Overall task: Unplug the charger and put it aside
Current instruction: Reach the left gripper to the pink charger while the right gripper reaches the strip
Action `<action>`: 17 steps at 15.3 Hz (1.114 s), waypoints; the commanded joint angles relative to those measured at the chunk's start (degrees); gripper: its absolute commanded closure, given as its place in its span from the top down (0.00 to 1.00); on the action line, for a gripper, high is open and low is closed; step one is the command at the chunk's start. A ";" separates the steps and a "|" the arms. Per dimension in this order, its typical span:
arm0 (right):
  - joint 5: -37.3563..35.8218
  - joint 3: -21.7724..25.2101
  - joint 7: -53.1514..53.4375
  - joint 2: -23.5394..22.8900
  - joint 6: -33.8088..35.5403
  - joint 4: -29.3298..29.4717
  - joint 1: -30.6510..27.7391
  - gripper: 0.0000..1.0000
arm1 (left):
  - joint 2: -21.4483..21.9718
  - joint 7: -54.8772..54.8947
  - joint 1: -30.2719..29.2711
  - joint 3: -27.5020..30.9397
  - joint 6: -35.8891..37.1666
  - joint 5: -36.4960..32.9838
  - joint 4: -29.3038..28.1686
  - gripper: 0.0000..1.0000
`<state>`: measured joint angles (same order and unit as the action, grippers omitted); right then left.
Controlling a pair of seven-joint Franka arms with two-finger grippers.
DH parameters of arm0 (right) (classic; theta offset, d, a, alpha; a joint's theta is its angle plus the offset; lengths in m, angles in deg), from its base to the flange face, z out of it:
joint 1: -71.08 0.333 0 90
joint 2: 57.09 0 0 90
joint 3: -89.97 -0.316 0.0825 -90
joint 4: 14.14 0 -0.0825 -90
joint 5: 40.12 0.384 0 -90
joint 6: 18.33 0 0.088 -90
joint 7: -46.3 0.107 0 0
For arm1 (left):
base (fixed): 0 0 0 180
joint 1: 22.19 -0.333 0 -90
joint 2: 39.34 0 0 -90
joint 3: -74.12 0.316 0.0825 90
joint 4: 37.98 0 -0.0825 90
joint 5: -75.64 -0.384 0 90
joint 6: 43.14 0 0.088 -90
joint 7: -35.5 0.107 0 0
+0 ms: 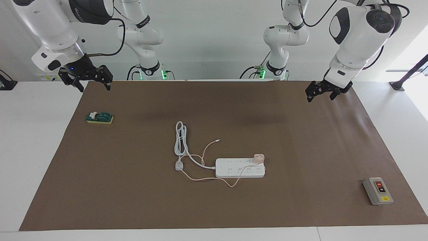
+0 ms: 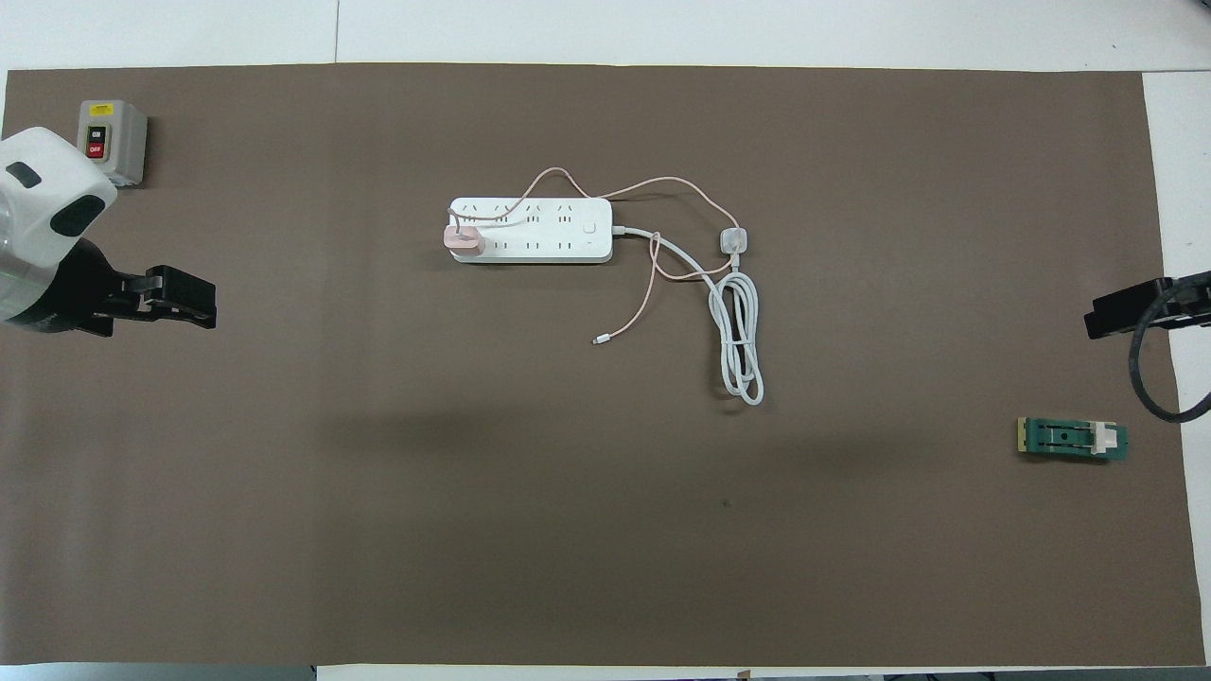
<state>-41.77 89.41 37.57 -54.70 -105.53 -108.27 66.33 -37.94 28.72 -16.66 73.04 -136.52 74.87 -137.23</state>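
The pale pink charger [image 1: 258, 158] [image 2: 464, 241] is plugged into the white power strip [image 1: 240, 168] [image 2: 530, 230], at the strip's end toward the left arm. Its thin pink cable [image 1: 207, 179] [image 2: 662, 183] loops over the strip and across the mat to a loose tip. The strip's thick white cord [image 1: 180, 139] [image 2: 743, 350] lies coiled and ends in a white three-pin plug [image 1: 179, 165] [image 2: 734, 241]. My left gripper [image 1: 321, 98] [image 2: 194, 301] hangs open over the mat's edge, far from the charger. My right gripper [image 1: 94, 87] [image 2: 1107, 317] hangs open over the other end.
A grey switch box with ON and OFF buttons [image 1: 378, 190] [image 2: 112, 142] stands at the left arm's end, farther from the robots. A green knife switch [image 1: 99, 117] [image 2: 1072, 439] lies at the right arm's end. A brown mat [image 1: 133, 201] [image 2: 473, 520] covers the table.
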 commanded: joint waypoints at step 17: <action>11.56 -0.41 30.13 -4.13 -4.90 -2.81 6.58 1.00 | -11.92 -23.15 2.37 -0.41 -2.51 1.37 10.28 1.00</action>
<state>-33.42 89.05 59.58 -56.50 -108.25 -110.50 70.89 -43.74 14.11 -16.16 72.48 -138.93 75.27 -133.55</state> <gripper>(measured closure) 0.000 0.000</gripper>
